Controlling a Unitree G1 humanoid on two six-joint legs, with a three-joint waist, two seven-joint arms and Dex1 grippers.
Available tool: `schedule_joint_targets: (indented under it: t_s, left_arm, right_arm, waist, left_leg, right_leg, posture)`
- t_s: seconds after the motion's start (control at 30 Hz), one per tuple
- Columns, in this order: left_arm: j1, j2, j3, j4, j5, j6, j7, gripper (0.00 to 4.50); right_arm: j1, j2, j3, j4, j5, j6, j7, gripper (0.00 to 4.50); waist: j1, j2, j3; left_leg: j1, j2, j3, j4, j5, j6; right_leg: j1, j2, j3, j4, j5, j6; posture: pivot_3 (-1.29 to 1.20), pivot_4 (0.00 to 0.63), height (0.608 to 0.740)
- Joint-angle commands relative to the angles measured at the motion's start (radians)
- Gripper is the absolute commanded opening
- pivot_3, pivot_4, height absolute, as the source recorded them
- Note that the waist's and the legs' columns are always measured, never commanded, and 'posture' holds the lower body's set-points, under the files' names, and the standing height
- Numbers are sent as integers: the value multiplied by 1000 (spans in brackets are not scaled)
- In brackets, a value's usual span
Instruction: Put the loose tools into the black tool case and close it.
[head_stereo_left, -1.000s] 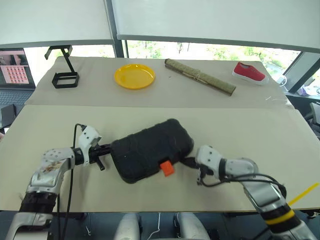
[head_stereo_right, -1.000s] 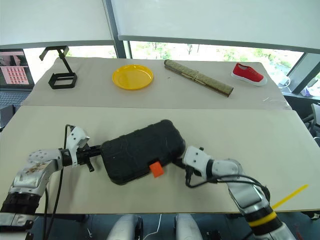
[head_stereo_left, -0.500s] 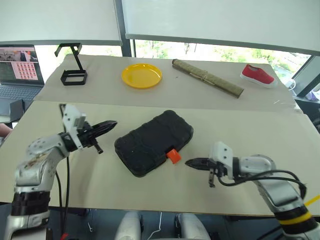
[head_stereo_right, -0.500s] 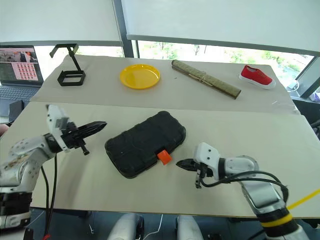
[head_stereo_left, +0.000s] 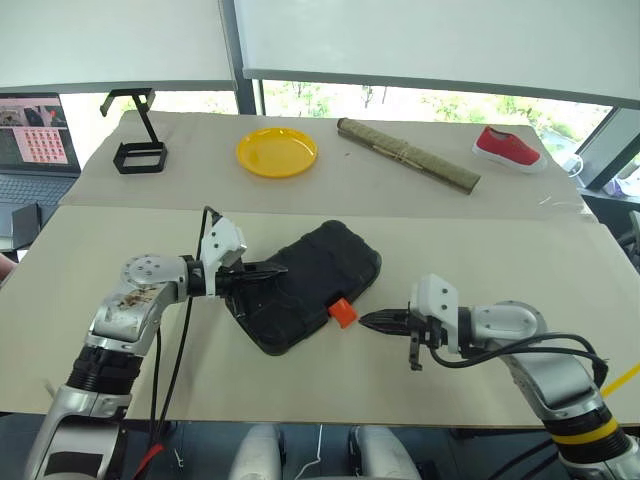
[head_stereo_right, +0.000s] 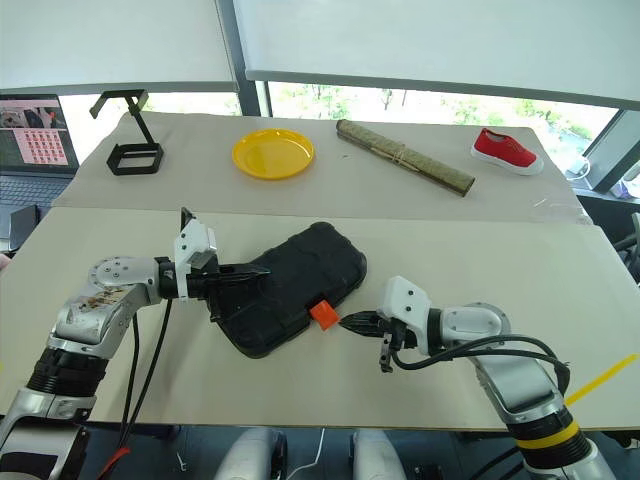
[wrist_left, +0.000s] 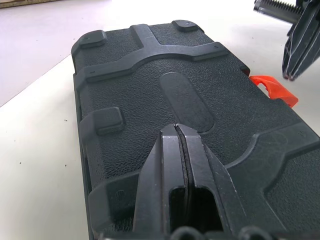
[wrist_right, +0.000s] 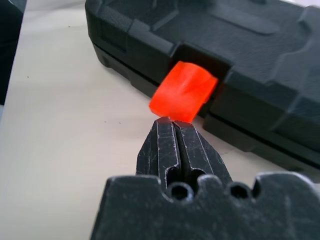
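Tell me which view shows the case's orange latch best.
Right wrist view: the orange latch sits large, sticking out from the black tool case, right tool at it. Left wrist view shows it at the case's edge; eye views, small.

Two cream tabletops, one behind the other.

The near tabletop (head_stereo_left: 300, 385) carries the closed black tool case (head_stereo_left: 310, 280), lying askew with its orange latch (head_stereo_left: 342, 312) toward the front edge. The far tabletop (head_stereo_left: 330, 190) carries a black wire stand (head_stereo_left: 138, 150), a yellow plate (head_stereo_left: 277, 152), a rolled bamboo mat (head_stereo_left: 405, 153) and a red shoe (head_stereo_left: 508, 148).
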Motion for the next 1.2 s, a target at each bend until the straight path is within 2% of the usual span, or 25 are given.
schedule_joint_targets:
  t_s: [0.03, 0.47, 0.9, 1.2]
  left_arm:
    - [18, 3, -16, 41, 35, -2, -2, 39]
    - [51, -12, -18, 57, 55, -13, 8, 39]
    - [74, -19, -37, 71, 72, -20, 10, 39]
    - [81, -27, -49, 87, 89, -32, 4, 39]
  right_arm:
    - [-41, 32, 32, 11, -20, -28, -7, 89]
    - [-99, 114, 65, 98, -77, -75, -33, 89]
    - [-118, 139, 79, 156, -148, -146, -47, 89]
    - [-106, 181, 7, 64, -37, -73, -64, 89]
  waist:
    - [-1, 1, 0]
    - [-9, 5, -3]
    - [-11, 9, -5]
    - [-13, 10, -6]
  left_leg:
    - [0, 0, 0, 0, 0, 0]
    - [2, 0, 0, 0, 0, 0]
    - [4, 0, 2, 0, 0, 0]
    - [6, 0, 3, -1, 0, 0]
  right_leg:
    - [0, 0, 0, 0, 0, 0]
    - [1, 0, 0, 1, 0, 0]
    - [1, 1, 3, 3, 0, 0]
    - [1, 1, 5, 6, 0, 0]
  posture:
    - [0, 150, 740]
    - [0, 150, 740]
    - [0, 150, 740]
    - [0, 150, 740]
